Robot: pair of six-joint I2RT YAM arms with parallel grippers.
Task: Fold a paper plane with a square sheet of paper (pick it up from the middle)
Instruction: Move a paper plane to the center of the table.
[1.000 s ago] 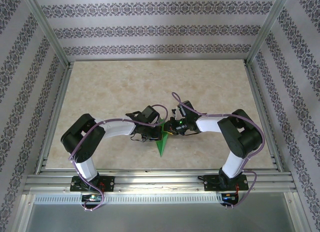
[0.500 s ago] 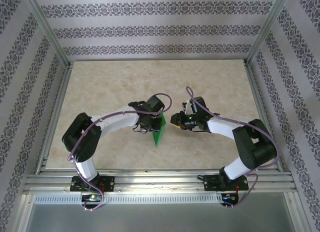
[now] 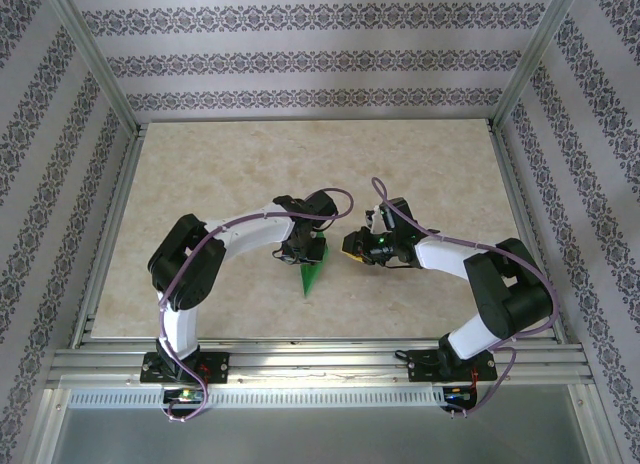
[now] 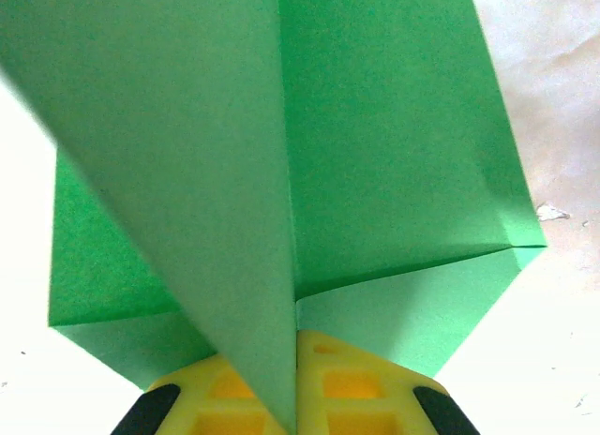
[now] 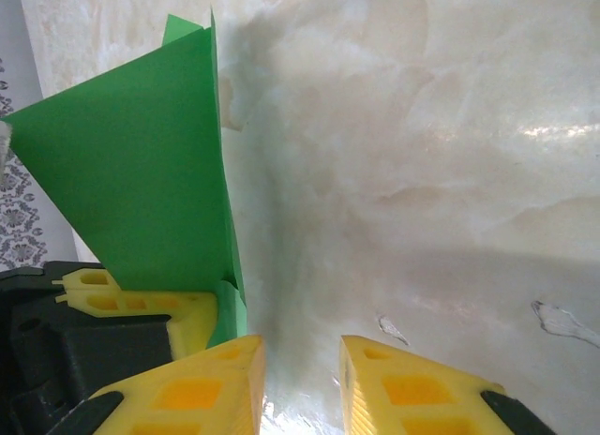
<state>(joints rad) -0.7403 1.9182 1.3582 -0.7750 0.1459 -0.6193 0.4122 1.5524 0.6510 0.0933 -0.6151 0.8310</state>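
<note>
The square sheet of paper, bright green, is folded into a pointed dart, the paper plane (image 3: 311, 275), held near the table's middle with its tip toward the near edge. My left gripper (image 3: 306, 252) is shut on its centre ridge. In the left wrist view the ridge (image 4: 244, 219) runs down between the yellow fingers (image 4: 356, 379), and the wings spread to both sides. My right gripper (image 3: 351, 249) stands a little to the right of the plane, open. In the right wrist view its gripper (image 5: 302, 365) has only bare table between the fingers, with the plane (image 5: 141, 182) to the left.
The marbled beige table (image 3: 200, 174) is ringed by aluminium rails (image 3: 110, 234) and patterned walls. The left gripper's yellow finger (image 5: 150, 308) sits close beside my right gripper's left finger. Small scuffs (image 5: 562, 322) mark the table surface.
My right gripper let go of the paper and drew back to the right, opening. The left gripper kept the plane and turned with it, its tip shifting slightly left and away from the near edge.
</note>
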